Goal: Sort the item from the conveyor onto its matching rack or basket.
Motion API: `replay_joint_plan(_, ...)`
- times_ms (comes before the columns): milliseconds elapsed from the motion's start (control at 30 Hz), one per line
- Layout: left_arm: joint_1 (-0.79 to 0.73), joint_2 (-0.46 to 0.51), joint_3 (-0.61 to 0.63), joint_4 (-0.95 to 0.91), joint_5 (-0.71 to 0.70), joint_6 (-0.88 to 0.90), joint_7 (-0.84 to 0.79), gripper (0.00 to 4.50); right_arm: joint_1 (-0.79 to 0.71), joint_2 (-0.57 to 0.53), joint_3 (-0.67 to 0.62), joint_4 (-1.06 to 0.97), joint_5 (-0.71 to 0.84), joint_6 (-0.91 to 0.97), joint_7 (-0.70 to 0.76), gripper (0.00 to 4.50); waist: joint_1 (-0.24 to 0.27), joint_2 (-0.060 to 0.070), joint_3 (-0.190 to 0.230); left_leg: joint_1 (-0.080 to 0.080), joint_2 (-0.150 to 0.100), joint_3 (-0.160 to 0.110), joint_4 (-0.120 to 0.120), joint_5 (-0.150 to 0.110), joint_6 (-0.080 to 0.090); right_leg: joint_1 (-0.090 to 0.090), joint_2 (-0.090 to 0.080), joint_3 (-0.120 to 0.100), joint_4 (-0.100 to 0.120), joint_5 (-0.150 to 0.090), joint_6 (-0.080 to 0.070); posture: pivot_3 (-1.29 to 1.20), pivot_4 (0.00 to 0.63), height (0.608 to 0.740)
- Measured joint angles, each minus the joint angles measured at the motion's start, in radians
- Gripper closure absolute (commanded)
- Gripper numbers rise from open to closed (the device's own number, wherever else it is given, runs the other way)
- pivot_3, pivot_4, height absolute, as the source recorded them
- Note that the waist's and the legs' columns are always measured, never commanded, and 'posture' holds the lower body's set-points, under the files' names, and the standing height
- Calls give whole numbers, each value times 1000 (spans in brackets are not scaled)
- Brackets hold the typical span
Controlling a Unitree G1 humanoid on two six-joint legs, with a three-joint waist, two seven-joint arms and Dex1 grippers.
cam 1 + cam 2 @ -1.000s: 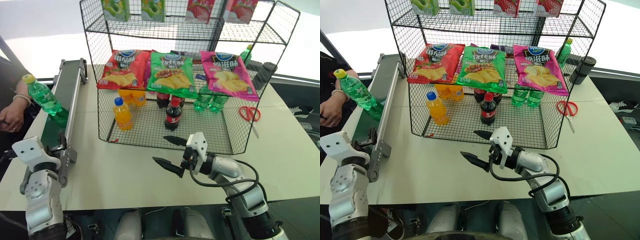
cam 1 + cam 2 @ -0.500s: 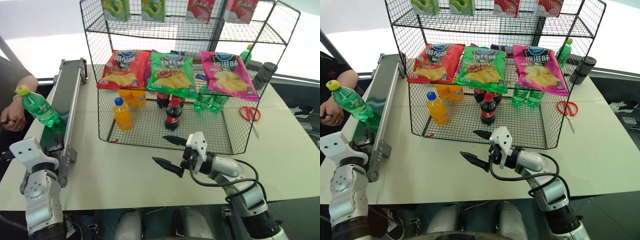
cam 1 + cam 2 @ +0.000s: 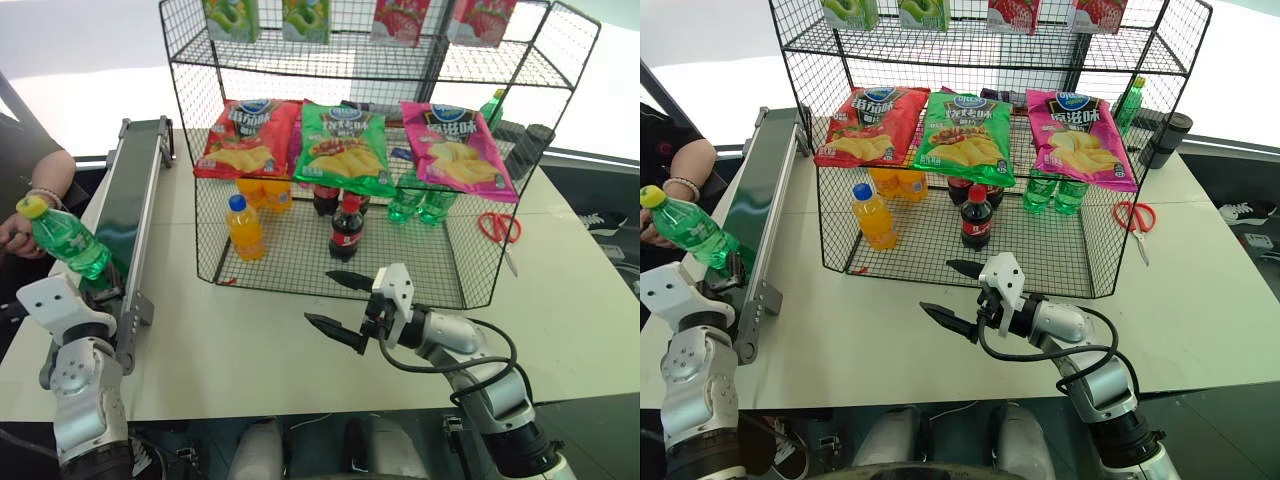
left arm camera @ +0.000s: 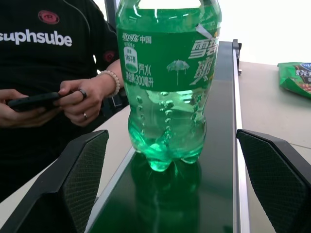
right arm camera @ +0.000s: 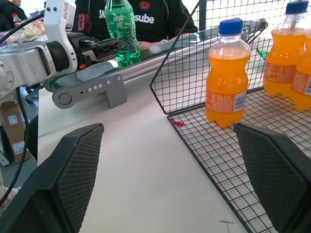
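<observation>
table [image 3: 560,290]: we see a pale tabletop carrying everything here.
rack [image 3: 190,120]: we see a big black wire-grid shelving rack standing on the far middle of the table, open at the front, with snack boxes on the top tier and three chip bags, red, green and pink, hung across the middle.
conveyor [image 3: 130,195]: we see a long dark green belt in grey rails running along the left edge of the table, just beside the rack.
person [image 4: 43,43]: we see someone in a black shirt standing beside the belt, holding a phone in both hands.
right gripper [image 3: 337,306]: we see it hovering over bare table in front of the rack, its two black fingers spread wide apart and empty.
left gripper [image 4: 170,194]: we see it at the near end of the belt, fingers splayed wide either side of the bottle, not touching it.
green soda bottle [image 3: 62,240]: we see it with its base on the near end of the belt, upright, yellow cap up, between the left fingers.
bottles in rack: we see an orange-drink bottle [image 3: 243,227], a cola bottle [image 3: 346,230] and green bottles on the bottom tier.
scissors [image 3: 498,229]: we see them lying to the right of the rack.
</observation>
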Motion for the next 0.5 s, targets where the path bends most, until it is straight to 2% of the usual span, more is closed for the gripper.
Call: replay_joint_plan(500, 10, 23, 33, 10, 6, -18, 20, 0, -11, 4, 0, 0, 1, 1, 2, 38, 0, 0, 0, -1, 0, 0, 0, 0, 0, 0, 0, 0, 0, 0, 0, 0, 150, 734)
